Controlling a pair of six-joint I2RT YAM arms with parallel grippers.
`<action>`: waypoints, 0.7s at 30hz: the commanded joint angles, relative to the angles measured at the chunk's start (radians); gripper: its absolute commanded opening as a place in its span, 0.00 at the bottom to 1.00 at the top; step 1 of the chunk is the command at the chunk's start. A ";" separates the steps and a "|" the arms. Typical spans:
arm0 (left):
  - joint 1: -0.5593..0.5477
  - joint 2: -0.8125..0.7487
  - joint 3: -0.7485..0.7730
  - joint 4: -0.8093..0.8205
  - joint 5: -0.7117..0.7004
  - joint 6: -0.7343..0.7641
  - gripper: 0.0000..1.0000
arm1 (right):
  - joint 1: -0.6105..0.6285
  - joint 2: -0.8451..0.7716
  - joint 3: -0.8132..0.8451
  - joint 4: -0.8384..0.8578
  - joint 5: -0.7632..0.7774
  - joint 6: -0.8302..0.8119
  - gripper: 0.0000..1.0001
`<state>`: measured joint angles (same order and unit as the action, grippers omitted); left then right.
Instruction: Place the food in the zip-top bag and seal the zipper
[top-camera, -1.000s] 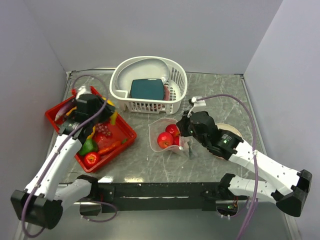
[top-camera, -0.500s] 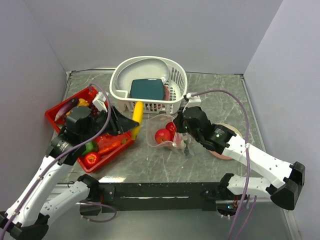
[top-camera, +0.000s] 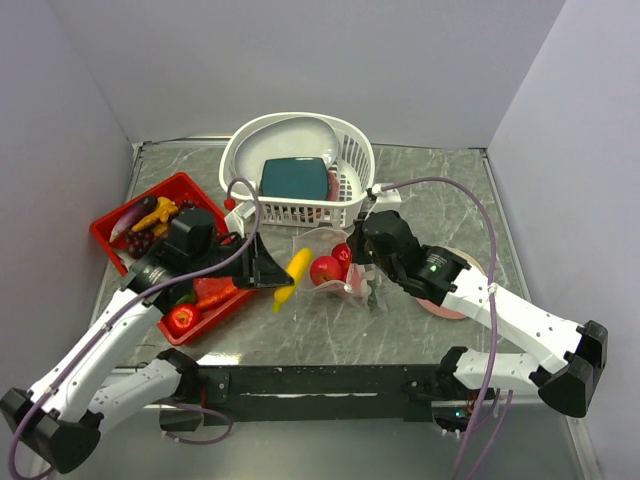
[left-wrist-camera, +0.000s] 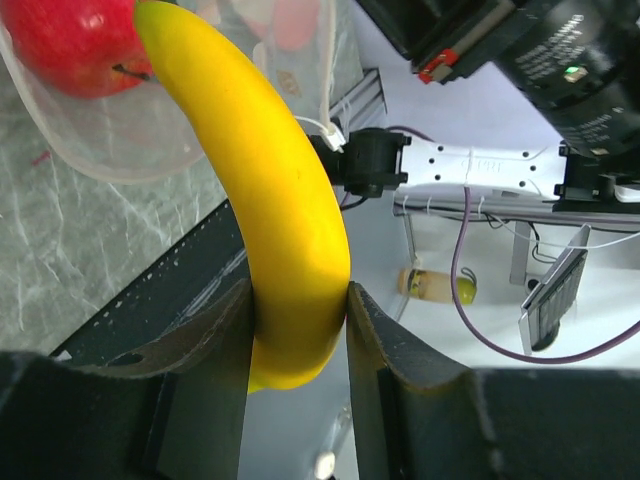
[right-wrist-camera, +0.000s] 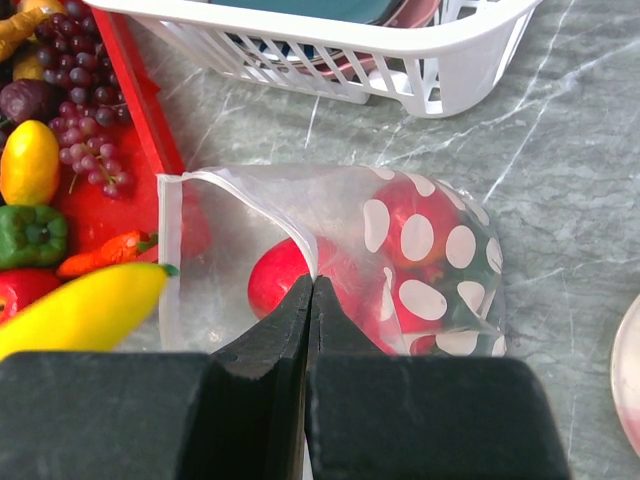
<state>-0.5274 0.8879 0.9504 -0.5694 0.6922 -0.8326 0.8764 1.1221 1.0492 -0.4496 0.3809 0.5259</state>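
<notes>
My left gripper (top-camera: 272, 277) is shut on a yellow banana (top-camera: 293, 274), held just left of the zip-top bag (top-camera: 338, 272); in the left wrist view the banana (left-wrist-camera: 270, 190) points at the bag's open mouth. My right gripper (right-wrist-camera: 311, 285) is shut on the bag's upper edge (right-wrist-camera: 290, 232), the zipper strip, and holds the mouth open. The spotted bag (right-wrist-camera: 420, 260) holds red apples (right-wrist-camera: 280, 280). More food lies in the red tray (top-camera: 120, 220): grapes (right-wrist-camera: 85, 150), a green pepper (right-wrist-camera: 30, 235), an orange piece (right-wrist-camera: 110, 250).
A white slotted basket (top-camera: 297, 170) with a teal block (top-camera: 295, 178) stands behind the bag. A round plate (top-camera: 450, 300) lies under the right arm. The black mounting rail (top-camera: 320, 385) runs along the near table edge.
My left gripper carried the banana right, up to the bag's mouth. The right gripper kept hold of the bag edge and barely moved.
</notes>
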 joint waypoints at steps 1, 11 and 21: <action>-0.019 0.075 0.060 0.025 0.053 0.006 0.36 | -0.004 -0.004 0.051 0.008 0.023 0.008 0.00; -0.039 0.299 0.211 0.011 0.006 -0.036 0.34 | 0.021 -0.048 0.017 0.005 0.009 0.023 0.00; -0.103 0.554 0.454 -0.220 -0.149 0.138 0.32 | 0.027 -0.064 0.012 -0.003 0.004 0.016 0.00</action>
<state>-0.6056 1.3724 1.3258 -0.6834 0.6239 -0.7887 0.8989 1.0927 1.0454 -0.4652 0.3733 0.5385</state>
